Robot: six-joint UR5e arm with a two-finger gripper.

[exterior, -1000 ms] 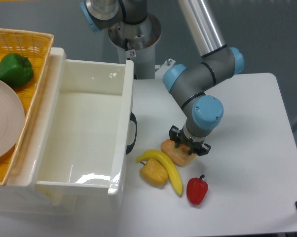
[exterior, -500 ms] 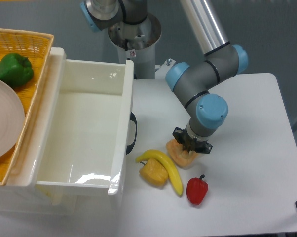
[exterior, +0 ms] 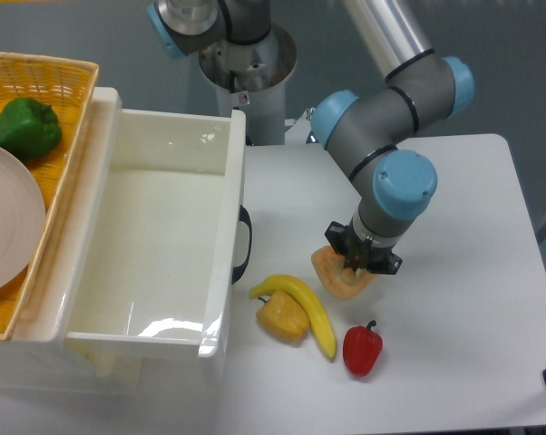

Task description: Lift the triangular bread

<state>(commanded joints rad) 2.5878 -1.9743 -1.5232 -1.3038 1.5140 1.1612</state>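
Note:
The triangular bread (exterior: 337, 276), golden-brown with an orange crust, hangs tilted just above the white table, right of the banana. My gripper (exterior: 362, 263) points straight down and is shut on the bread's upper right part; its black fingers hide that edge. The arm's grey links and blue joints rise above it toward the back.
A yellow banana (exterior: 302, 304) and a yellow-orange pepper (exterior: 283, 317) lie just left of the bread, a red pepper (exterior: 362, 349) below it. A white bin (exterior: 223, 227) stands at the left, beside a yellow basket (exterior: 60, 82) with a green pepper (exterior: 24, 127) and a plate (exterior: 5, 227).
The gripper has moved up and to the right with the bread in it. The bread has lifted off the table and tilted. The banana and peppers have not moved.

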